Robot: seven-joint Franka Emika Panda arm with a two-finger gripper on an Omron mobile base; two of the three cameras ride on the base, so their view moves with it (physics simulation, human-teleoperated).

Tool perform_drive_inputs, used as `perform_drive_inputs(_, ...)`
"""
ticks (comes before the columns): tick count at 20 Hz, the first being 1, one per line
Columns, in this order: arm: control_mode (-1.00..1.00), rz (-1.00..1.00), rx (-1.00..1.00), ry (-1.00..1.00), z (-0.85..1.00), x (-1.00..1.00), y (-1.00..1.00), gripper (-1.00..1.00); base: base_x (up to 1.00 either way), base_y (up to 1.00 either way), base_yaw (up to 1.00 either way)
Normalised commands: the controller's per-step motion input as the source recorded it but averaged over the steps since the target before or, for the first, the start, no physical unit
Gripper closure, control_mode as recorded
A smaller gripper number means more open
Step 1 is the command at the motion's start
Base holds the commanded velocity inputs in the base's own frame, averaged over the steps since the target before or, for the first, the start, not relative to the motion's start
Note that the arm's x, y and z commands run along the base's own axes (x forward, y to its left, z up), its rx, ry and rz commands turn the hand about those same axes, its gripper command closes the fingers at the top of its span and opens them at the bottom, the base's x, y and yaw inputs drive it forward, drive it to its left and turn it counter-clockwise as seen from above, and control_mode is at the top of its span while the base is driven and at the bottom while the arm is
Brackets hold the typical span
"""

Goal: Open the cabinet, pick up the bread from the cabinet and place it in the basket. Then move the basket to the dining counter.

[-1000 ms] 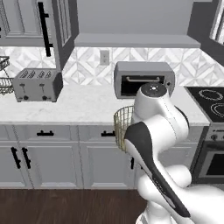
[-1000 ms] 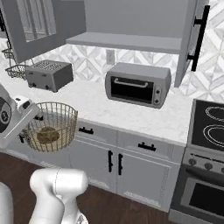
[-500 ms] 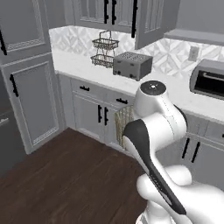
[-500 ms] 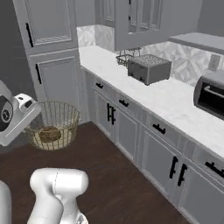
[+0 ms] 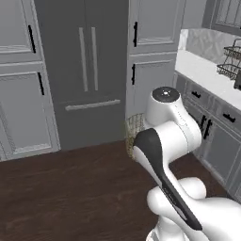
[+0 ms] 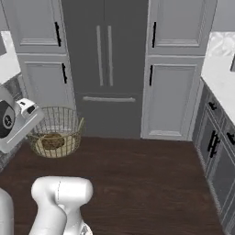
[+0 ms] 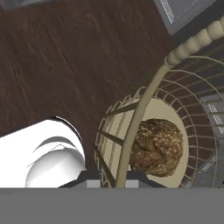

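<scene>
The round gold-tan wire basket (image 6: 57, 133) hangs in the air above the dark wood floor, in front of the tall grey fridge. My gripper (image 6: 36, 118) is shut on its rim at the left side of the right base view. Inside, on the flat base, lies the bread (image 6: 52, 141), a brown lump. In the hand view the basket's rim (image 7: 144, 105) runs up from between my fingertips (image 7: 91, 180), with the bread (image 7: 157, 146) just right of it. Part of the basket (image 5: 134, 129) peeks out behind my arm. A corner of the cabinet (image 5: 227, 14) shows top right. The dining counter is out of view.
A dark grey fridge (image 6: 104, 69) with two long handles stands ahead, flanked by tall grey cupboards (image 6: 172, 92). The marble worktop (image 5: 207, 77) over grey drawers runs along the right, with a black wire rack (image 5: 230, 63) on it. Dark wood floor (image 6: 147, 183) lies open below.
The whole picture has swung: the base has turned left, away from the worktop and toaster toward the fridge. The basket with the bread stays in my grip at the same spot beside the arm.
</scene>
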Motion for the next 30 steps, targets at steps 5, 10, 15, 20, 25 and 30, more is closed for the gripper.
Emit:
perform_drive_inputs(5,1.00,0.00,0.00,0.00,0.00,0.00,0.00,1.00,-0.22,0.00,1.00)
perform_drive_inputs(10,1.00,0.00,0.00,0.00,0.00,0.00,0.00,1.00,-0.09,0.00,1.00)
perform_drive_inputs(15,1.00,0.00,0.00,0.00,0.00,0.00,0.00,1.00,-0.17,0.00,1.00)
perform_drive_inputs(20,1.00,0.00,0.00,0.00,0.00,0.00,0.00,1.00,-0.13,0.00,1.00)
perform_drive_inputs(25,1.00,0.00,0.00,0.00,0.00,0.00,0.00,1.00,-0.01,0.00,1.00)
perform_drive_inputs(30,1.00,0.00,0.00,0.00,0.00,0.00,0.00,1.00,0.30,0.00,0.86)
